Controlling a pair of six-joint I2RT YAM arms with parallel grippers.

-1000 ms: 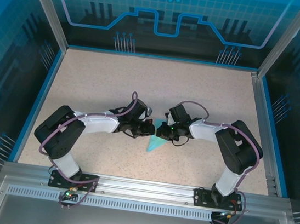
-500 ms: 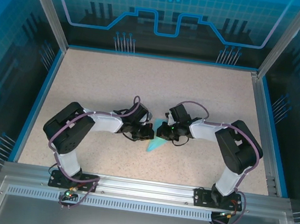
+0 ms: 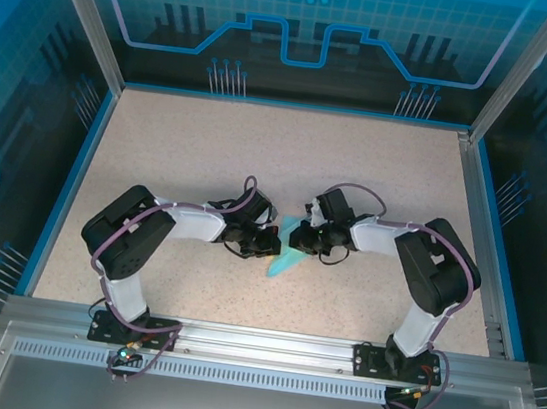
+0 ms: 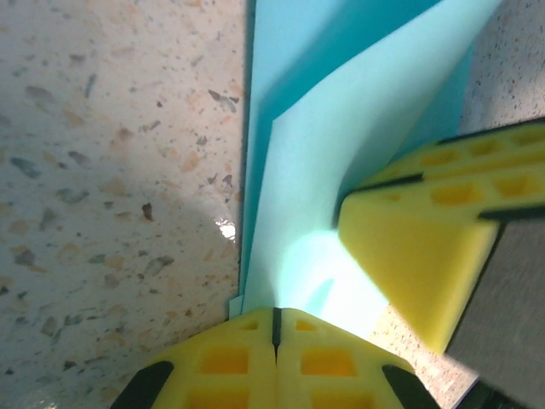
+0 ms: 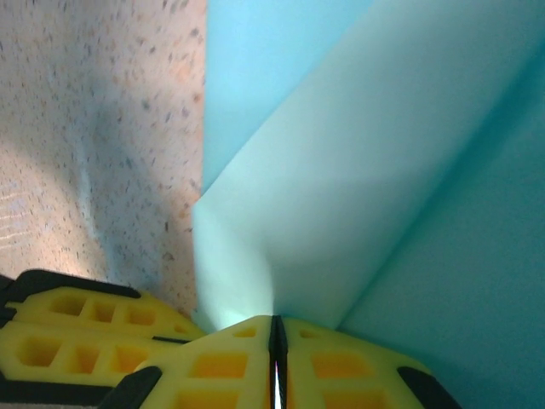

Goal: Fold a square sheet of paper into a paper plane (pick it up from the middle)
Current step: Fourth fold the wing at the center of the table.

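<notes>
1. Top external view: the light blue sheet of paper [image 3: 283, 260], folded to a pointed shape, lies on the speckled desk [image 3: 260, 152] between the two arms, its tip toward the near edge.
2. Left wrist view: a raised flap of the paper runs down into the left gripper [image 4: 274, 328], whose yellow jaws are pressed together on its edge.
3. Right wrist view: the right gripper [image 5: 277, 341] pinches another lifted fold, its jaws nearly closed on it.
4. Both grippers sit just beside each other at the paper.
</notes>
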